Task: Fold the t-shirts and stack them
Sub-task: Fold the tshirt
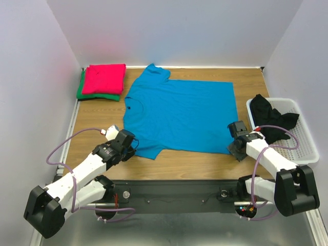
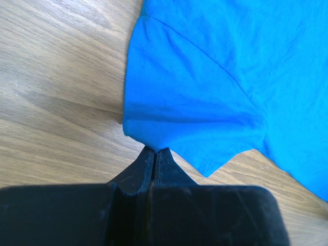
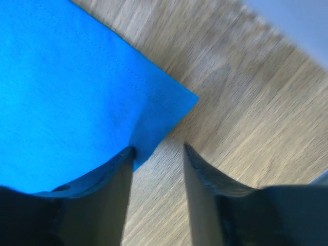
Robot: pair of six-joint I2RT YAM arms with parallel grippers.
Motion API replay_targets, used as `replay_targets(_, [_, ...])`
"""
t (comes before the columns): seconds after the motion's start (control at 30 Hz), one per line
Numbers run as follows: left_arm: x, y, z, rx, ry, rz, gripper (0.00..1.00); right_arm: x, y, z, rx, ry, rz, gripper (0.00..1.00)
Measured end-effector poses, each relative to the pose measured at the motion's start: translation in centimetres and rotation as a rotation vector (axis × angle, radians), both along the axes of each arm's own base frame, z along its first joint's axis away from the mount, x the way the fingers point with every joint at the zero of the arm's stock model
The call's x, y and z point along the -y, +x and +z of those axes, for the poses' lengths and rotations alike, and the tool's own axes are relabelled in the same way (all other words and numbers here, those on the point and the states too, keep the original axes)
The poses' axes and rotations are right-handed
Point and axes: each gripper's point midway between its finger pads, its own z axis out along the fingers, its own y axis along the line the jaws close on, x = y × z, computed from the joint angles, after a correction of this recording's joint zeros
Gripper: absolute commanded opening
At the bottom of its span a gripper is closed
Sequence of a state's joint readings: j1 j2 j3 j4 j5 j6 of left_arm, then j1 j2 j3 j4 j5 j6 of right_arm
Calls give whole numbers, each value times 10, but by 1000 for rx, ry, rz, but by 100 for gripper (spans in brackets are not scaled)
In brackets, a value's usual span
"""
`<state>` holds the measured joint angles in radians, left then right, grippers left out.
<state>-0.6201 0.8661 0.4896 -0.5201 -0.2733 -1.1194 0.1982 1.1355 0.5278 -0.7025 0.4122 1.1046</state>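
Observation:
The bright blue t-shirt (image 1: 179,115) lies spread flat on the wooden table, collar to the left. The pinkish red t-shirt (image 1: 104,78) lies folded on top of the folded green t-shirt (image 1: 81,92) at the back left corner. My left gripper (image 1: 131,149) is at the near sleeve. In the left wrist view the gripper (image 2: 155,150) is shut, with the sleeve's edge (image 2: 179,118) pinched at its tips. My right gripper (image 1: 237,148) is at the shirt's near right hem corner. In the right wrist view it (image 3: 159,148) is open, its left finger (image 3: 120,174) touching the hem corner (image 3: 154,113), with bare wood between the fingers.
A white mesh basket (image 1: 307,148) stands at the table's right edge with a black cloth (image 1: 271,120) in it, partly hanging over its left rim. White walls close in the table on the left, back and right.

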Motion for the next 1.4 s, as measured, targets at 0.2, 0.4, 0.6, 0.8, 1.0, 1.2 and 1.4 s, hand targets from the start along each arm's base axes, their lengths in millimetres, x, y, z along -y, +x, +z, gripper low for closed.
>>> replay_targets(0.2, [0,0,1,2,-1,0,0,3,5,0,12,-21,3,30])
replay_targets(0.4, [-1,1,3,7,1,2,0,4,13,1,23,-35,12,14])
replay_targets(0.6, [3,6,13,28,-8,-7,0,0,28,3,61,-26,32,1])
replay_targets(0.8, [14,20,36,79,-30,-36,0,-9,37,13,122,20,68,1])
replay_targets(1.0, [33,39,61,117,-48,-91,0,-18,53,33,172,47,118,0])
replay_targets(1.2, [45,57,84,159,-52,-126,0,-22,81,68,259,39,154,0])
replay_targets(1.4, [48,87,106,198,-42,-112,0,-23,105,85,285,12,169,0])
